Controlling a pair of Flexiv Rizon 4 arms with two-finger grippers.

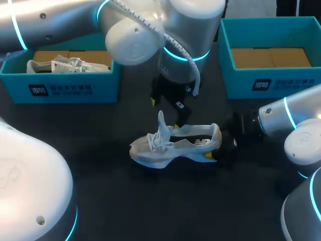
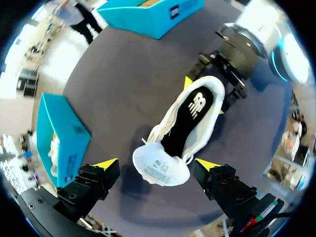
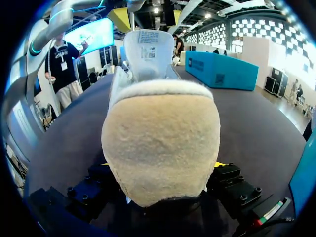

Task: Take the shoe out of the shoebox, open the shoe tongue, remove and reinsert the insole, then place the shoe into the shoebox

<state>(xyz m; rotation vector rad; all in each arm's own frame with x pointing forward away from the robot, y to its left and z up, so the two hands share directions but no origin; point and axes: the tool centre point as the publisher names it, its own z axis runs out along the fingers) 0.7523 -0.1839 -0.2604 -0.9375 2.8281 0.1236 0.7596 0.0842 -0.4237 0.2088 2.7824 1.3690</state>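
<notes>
Shoe [image 1: 175, 145]: white woven cloth upper, matt; cloth laces [image 1: 158, 138].
Heel [image 3: 160, 148]: napped, suede-like, fuzzy and rough.
Tongue [image 2: 160, 168]: soft white cloth with a smooth printed label.
Insole [image 2: 190, 118]: black, smooth, matt, with white print.
Left shoebox [image 1: 60, 88], right shoebox [image 1: 271, 80]: smooth matt teal card outside, raw brown cardboard inside.
Desk [image 1: 150, 211]: dark, even, matt.
Left arm [image 1: 135, 35], right arm [image 1: 296, 115]: glossy, smooth silver-white shells.
Left gripper [image 2: 157, 164]: fingers [image 2: 91, 181] matt black, hard, with screw heads; smooth bright yellow tips.
Right gripper [image 3: 161, 164]: same matt black finish.
</notes>
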